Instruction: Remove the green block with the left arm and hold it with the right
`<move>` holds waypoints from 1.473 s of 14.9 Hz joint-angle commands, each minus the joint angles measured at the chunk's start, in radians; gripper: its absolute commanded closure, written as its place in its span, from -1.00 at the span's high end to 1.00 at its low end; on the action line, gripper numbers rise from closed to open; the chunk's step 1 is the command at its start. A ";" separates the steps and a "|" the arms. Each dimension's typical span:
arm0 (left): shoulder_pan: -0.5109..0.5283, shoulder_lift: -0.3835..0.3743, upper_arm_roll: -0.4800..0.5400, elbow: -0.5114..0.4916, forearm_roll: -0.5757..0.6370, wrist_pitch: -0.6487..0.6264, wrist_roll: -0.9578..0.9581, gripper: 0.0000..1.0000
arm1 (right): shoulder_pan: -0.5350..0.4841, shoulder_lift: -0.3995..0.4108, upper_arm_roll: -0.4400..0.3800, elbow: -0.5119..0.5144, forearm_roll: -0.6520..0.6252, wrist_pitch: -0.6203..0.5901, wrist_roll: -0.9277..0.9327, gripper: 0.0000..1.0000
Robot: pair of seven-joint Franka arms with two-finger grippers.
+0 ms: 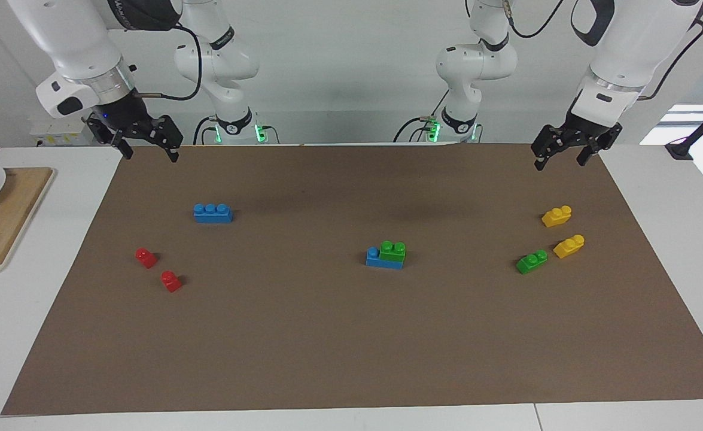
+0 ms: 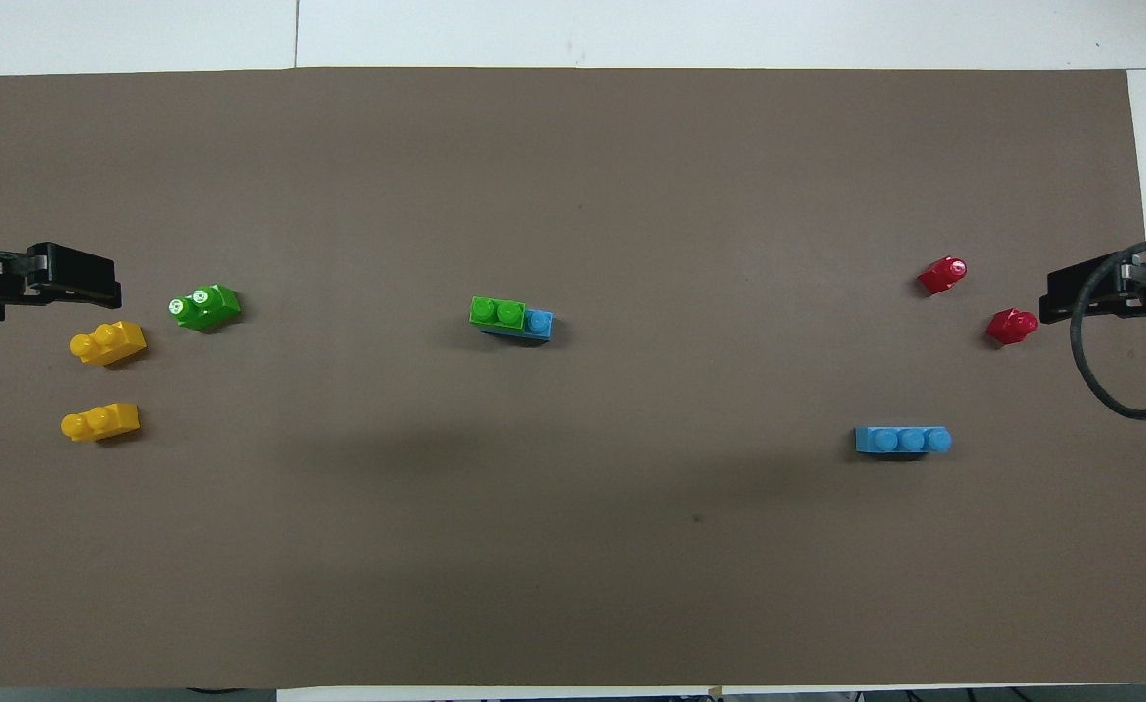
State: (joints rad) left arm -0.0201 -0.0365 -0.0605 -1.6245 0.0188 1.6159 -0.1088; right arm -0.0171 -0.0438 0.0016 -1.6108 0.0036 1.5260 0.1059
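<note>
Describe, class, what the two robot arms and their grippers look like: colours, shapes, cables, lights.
Both arms are glossy white with rounded segments and black joint rings. Black cables loop along them, and green lights glow at their bases. The left gripper and right gripper are black two-finger units on silver-grey wrist collars.

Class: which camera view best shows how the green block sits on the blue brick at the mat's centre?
The facing view: the green block visibly stands on the blue brick, leaving one blue stud uncovered. The overhead view shows mainly its two studs, with little of the stacking height.
</note>
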 commanded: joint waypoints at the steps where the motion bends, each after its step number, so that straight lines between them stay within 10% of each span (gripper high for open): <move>1: -0.003 0.001 0.007 -0.002 -0.013 0.015 0.008 1.00 | -0.017 -0.014 0.011 -0.015 -0.010 -0.010 -0.021 1.00; 13: -0.017 -0.002 0.001 -0.006 -0.013 -0.004 -0.005 1.00 | -0.017 -0.014 0.011 -0.014 -0.010 -0.010 -0.021 1.00; 22: -0.109 -0.002 0.010 -0.078 -0.054 0.093 -0.494 1.00 | -0.060 -0.014 0.011 -0.009 0.032 0.060 -0.029 1.00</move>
State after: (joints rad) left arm -0.1164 -0.0339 -0.0671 -1.6676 0.0057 1.6555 -0.5075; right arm -0.0369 -0.0442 0.0020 -1.6095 0.0076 1.5458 0.1058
